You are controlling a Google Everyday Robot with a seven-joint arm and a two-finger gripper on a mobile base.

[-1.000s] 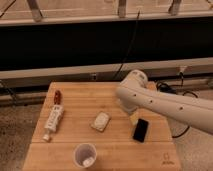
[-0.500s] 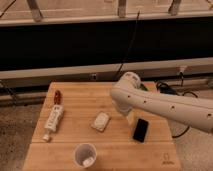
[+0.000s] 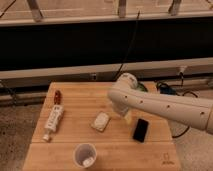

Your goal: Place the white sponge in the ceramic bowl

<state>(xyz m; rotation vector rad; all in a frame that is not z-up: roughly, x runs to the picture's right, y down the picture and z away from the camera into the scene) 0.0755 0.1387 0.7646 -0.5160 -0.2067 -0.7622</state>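
The white sponge [image 3: 100,121] lies flat on the wooden table [image 3: 70,140], near its middle. My gripper [image 3: 126,116] hangs from the white arm [image 3: 160,105] just right of the sponge, low over the board, open and holding nothing. The arm reaches in from the right. The ceramic bowl [image 3: 142,87] is mostly hidden behind the arm. Only a sliver of its green rim shows at the table's back right.
A black phone [image 3: 140,130] lies right of the gripper. A white cup [image 3: 85,155] stands near the front edge. A white tube and a red handle lie along the left side. Cables hang off the table's right.
The arm has swung left and forward, bringing the gripper closer to the sponge. The sponge and the other objects have not moved.
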